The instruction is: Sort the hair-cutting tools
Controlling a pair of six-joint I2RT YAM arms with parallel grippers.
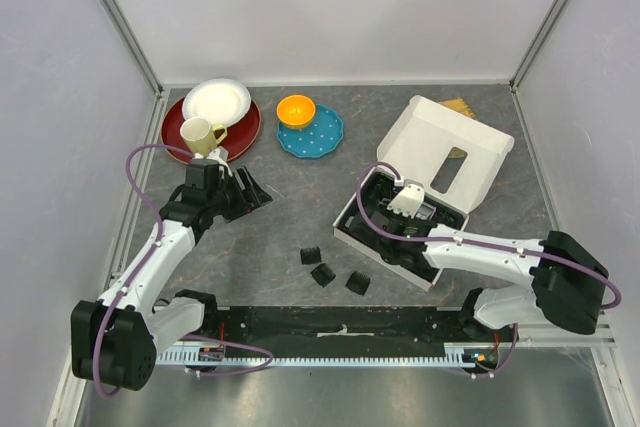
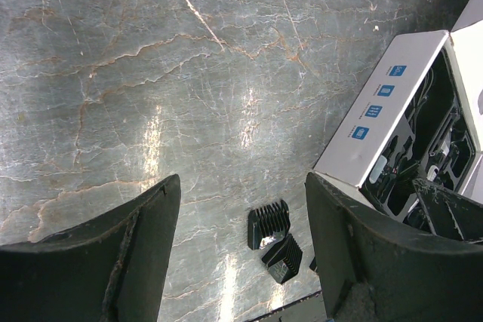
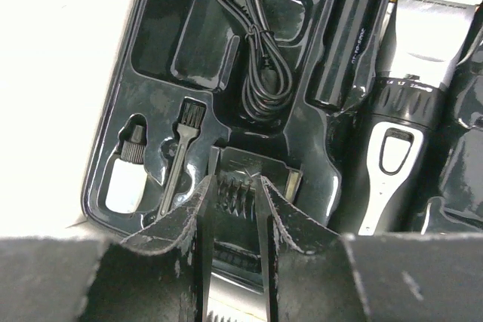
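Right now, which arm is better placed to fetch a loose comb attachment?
Left: left hand open and empty, facing the loose comb attachments; right hand is busy gripping another comb in the tray.

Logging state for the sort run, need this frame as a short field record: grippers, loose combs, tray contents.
left gripper: open, empty, above the table
right gripper: down in the box tray, shut on a comb attachment
loose combs: three, on the table between the arms
in tray: cord, cylinder, clipper, brush, small bottle
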